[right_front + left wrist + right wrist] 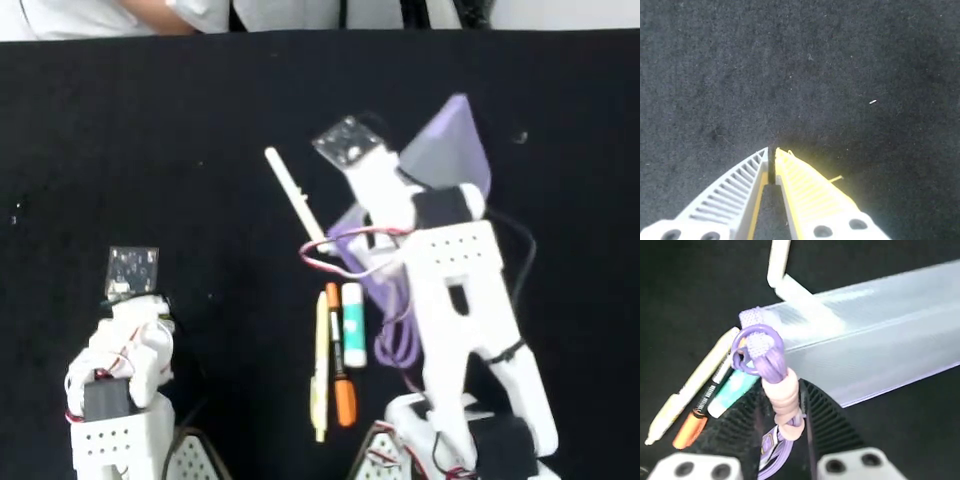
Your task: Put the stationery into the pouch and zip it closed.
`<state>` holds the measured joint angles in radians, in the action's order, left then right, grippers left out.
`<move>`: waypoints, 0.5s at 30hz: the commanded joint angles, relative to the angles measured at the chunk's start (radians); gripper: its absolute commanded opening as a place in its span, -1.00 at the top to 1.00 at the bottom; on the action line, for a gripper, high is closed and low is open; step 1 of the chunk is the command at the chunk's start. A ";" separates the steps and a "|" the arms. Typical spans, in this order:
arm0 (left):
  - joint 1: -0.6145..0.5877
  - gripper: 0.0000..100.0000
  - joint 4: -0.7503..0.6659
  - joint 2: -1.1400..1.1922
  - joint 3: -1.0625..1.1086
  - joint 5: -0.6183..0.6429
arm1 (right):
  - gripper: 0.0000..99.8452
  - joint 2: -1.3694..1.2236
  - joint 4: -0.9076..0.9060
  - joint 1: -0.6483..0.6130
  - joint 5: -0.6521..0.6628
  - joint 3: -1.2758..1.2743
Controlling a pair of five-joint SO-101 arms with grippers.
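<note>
Pouch (880,340) lying on the black table (200,120), my right pincer (782,390) clamped on its purple pull cord (771,367), a white pen (295,195) touching it near that end. Yellow pen (320,370), orange marker (340,370) and teal stick (354,325) lie just beside. My left pincer (771,152), tips together, hangs well apart. I judge a taut, level cord best, so the pouch cannot slide during loading.
</note>
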<state>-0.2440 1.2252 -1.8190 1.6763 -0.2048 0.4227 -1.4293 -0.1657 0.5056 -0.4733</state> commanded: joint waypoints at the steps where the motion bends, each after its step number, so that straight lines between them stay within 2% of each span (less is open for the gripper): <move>1: -0.008 0.94 0.002 -0.002 0.024 0.006 | 0.98 0.044 0.083 0.080 0.035 -0.058; 3: -0.008 0.94 0.002 -0.002 0.024 0.006 | 0.98 0.044 0.112 0.075 0.031 -0.099; 10: -0.008 0.94 0.002 -0.002 0.024 0.006 | 0.98 0.044 0.127 -0.068 0.037 -0.199; 15: -0.008 0.94 0.002 -0.002 0.024 0.006 | 0.98 0.051 0.126 -0.078 0.037 -0.199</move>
<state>-0.2440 1.2252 -1.8190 1.6763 -0.2048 0.4258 -1.3142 -0.2256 0.5286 -0.6713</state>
